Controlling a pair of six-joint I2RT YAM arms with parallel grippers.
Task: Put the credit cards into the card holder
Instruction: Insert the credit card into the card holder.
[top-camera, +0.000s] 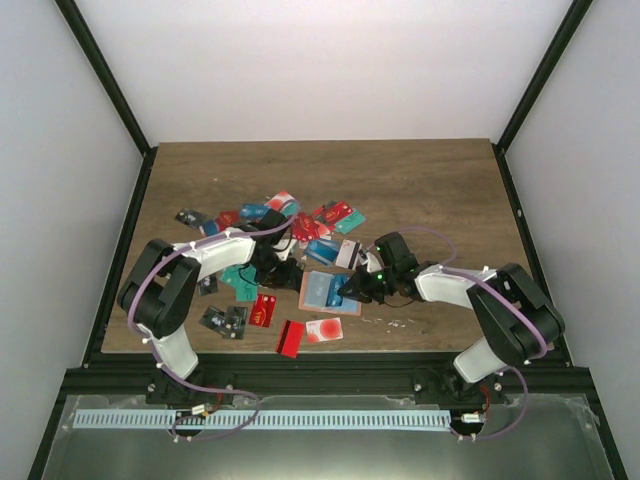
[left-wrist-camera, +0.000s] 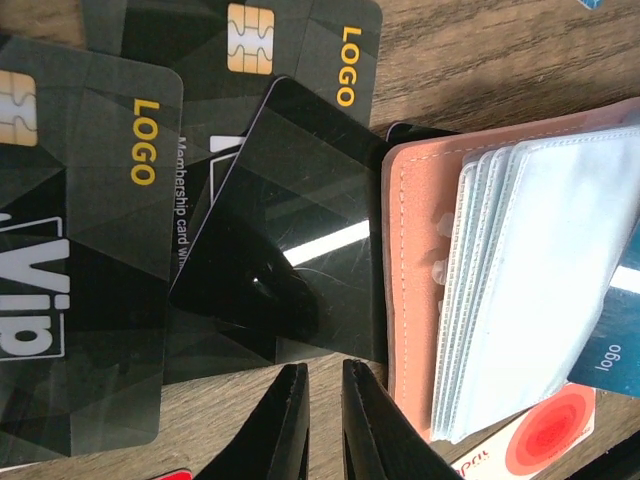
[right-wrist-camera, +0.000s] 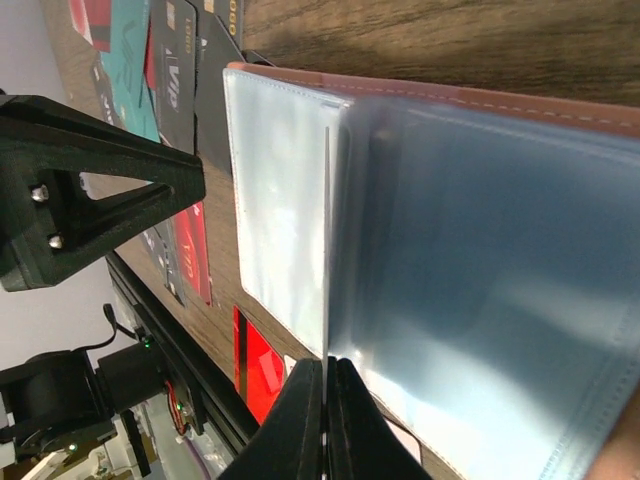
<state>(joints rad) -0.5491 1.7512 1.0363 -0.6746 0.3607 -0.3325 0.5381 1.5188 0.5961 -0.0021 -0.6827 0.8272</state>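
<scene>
Both busy: right end effector (right-wrist-camera: 326, 365) clamped on a clear sleeve (right-wrist-camera: 285, 200) of the open tan leather-like card holder (left-wrist-camera: 410, 260); left end effector (left-wrist-camera: 322, 372) narrow, nothing visibly pinched, glossy black plastic credit card (left-wrist-camera: 290, 230) just ahead, against holder edge. Risk: card could skid over the sleeves and miss the slot.

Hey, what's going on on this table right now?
Two robot arms are working on getting credit cards into a card holder, which lies open. The right fingers are pinched on one of its clear sleeves. The left fingers, nearly together, sit at the edge of a tilted black card beside the holder. Most other cards lie scattered on the table.
</scene>
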